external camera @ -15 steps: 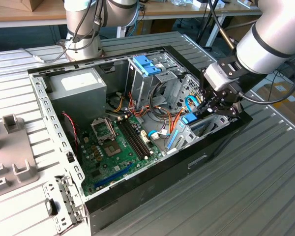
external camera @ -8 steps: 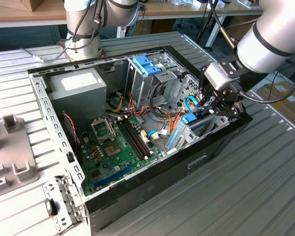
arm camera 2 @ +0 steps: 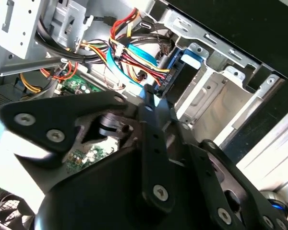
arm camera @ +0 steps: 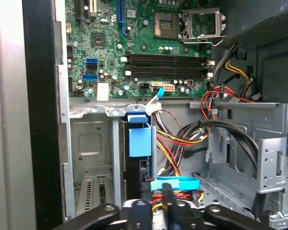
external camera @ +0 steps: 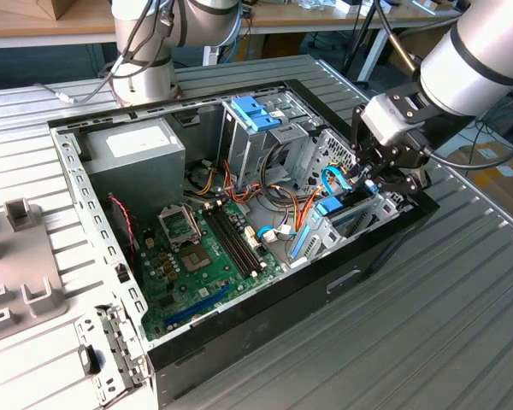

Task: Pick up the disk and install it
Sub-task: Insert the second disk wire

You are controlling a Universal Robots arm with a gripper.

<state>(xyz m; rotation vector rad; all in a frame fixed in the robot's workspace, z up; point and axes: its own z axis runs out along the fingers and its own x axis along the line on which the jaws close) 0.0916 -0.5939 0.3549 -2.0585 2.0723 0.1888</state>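
Black gripper (external camera: 383, 171) links are hanging over the open computer case (external camera: 239, 329), just inside its front end at the exterior view's right. The gripper is nearly closed. Nothing is showing in its grasp.

Just beside the gripper, the disk (external camera: 329, 207) is sitting on edge in the metal bay at that same front end of the case. In the first wrist view its blue rail (arm camera: 139, 139) is facing the camera with the dark body running down behind it. In the second wrist view the disk (arm camera 2: 178, 81) is standing close to the gripper's tip, beside red, yellow and blue cables (arm camera 2: 129, 52).

Further into the case, the green motherboard (external camera: 201, 256) is lying flat on its floor. The drive cage with a light-blue bracket (external camera: 255, 113) is rising along the case's far wall, and the grey power-supply box (external camera: 141, 149) is occupying the far corner. The case itself is resting on a ribbed metal table (external camera: 445, 325).
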